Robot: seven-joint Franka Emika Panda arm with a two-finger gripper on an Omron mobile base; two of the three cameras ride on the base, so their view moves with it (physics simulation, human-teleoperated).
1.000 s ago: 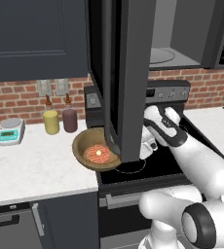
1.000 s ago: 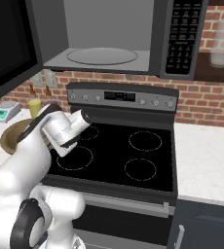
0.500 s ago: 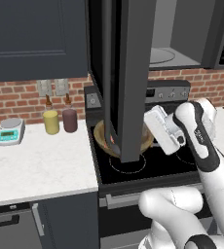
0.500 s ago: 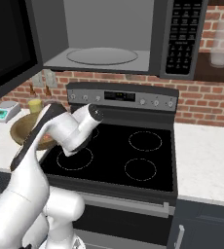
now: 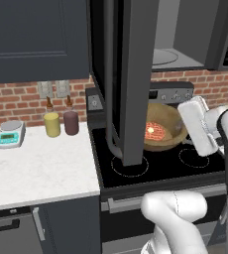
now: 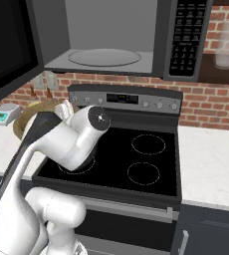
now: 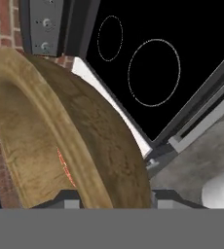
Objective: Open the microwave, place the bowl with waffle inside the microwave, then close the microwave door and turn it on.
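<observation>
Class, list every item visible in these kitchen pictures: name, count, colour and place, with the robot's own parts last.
Dark grey boxy microwave: one, above the stove, light grey interior.
Black-glass microwave door: one, swung open.
Round brown wooden bowl: one, tilted above the stove.
Reddish-orange gridded waffle: one, inside the bowl.
Black-topped stove: one, below the microwave.
Yellow jar: one, on the counter.
Maroon jar: one, beside the yellow jar.
Kitchen scale: one, grey, at the counter's left.
End effector: one, clamped on the bowl's rim.

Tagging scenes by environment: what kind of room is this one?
A rendered home kitchen, by the look of it: an over-range microwave with its door open above a black-topped stove, a white counter against a brick wall, and dark cabinets.
</observation>
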